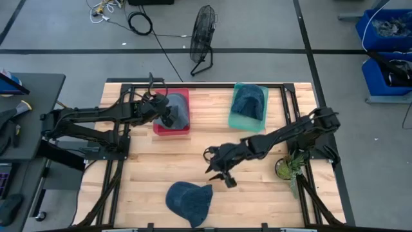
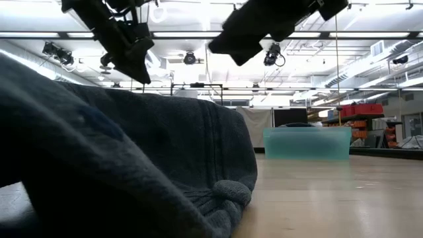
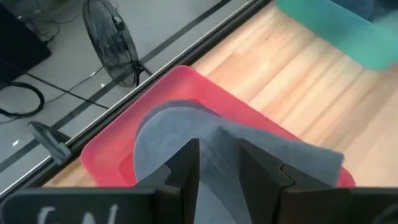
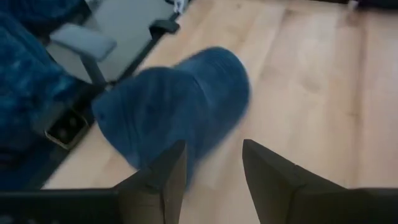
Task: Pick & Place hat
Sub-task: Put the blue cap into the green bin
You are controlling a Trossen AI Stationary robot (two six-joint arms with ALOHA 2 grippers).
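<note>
Blue hat (image 1: 188, 202): I see it lying loose on the table (image 1: 161, 161), at the near edge; I use it as my landmark. It fills the low view's foreground, crumpled, with the brim folded.
Handling: I judge it light, soft and floppy denim-like cloth; it should not slip or break, but it will sag and fold when I lift it.
Where to grip: I would pinch the raised crown or the stiffer brim edge, taking a fold of cloth between the fingers.
Right pincer (image 1: 222, 174): it hangs just beyond the blue hat and a little to its right, above the table, fingers spread with nothing between them; its wrist view looks down at the hat.
Left pincer (image 1: 168, 116): well beyond the blue hat, over the red bin (image 1: 172, 128); its fingers are parted above the grey hat (image 1: 177, 109) lying in that bin.
Teal bin (image 1: 248, 108): farthest back and right of the blue hat, holding another dark blue hat (image 1: 248, 101).
</note>
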